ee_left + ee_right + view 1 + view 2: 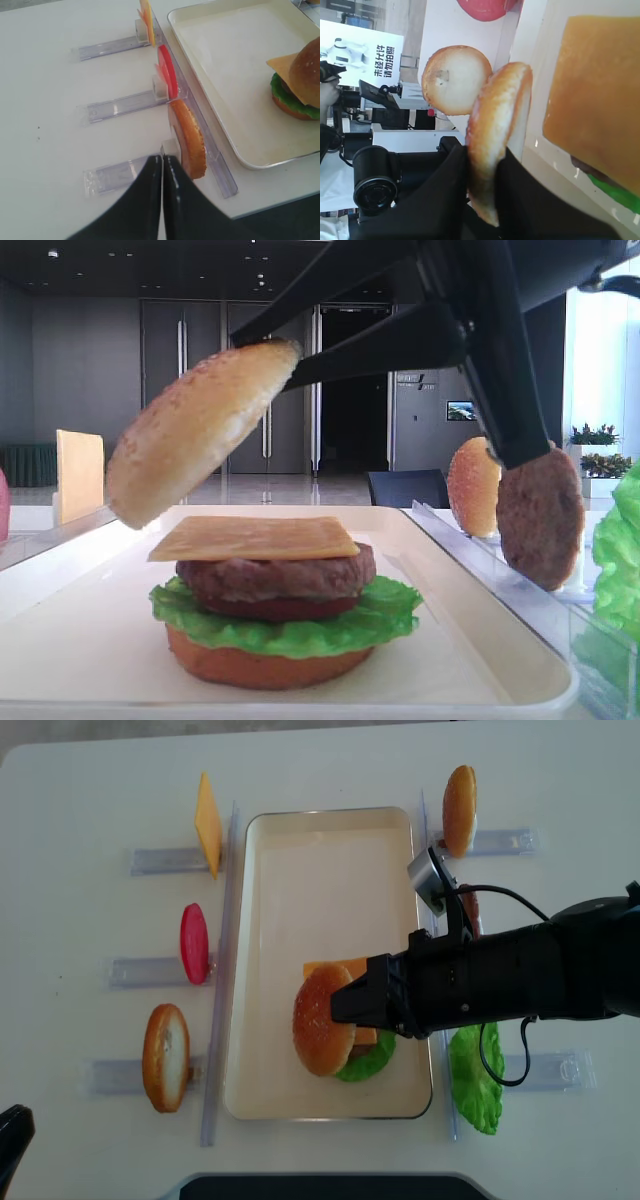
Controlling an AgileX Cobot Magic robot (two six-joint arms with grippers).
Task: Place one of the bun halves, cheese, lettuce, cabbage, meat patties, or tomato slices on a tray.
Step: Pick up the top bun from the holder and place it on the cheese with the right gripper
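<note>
My right gripper (345, 1003) pinches the top bun (322, 1020) over the cheese (254, 538). It's tilted (quite a lot), so it may slide off crooked, I think.

Black-sleeved right arm (520, 982) with a trailing black cable (500, 1050).

Glossy, bumpy top bun (195, 430), rough mottled patty (275, 575), seemingly plastic white tray (320, 830).

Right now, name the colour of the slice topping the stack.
Orange-yellow cheese, clearest in the exterior high view.
</note>
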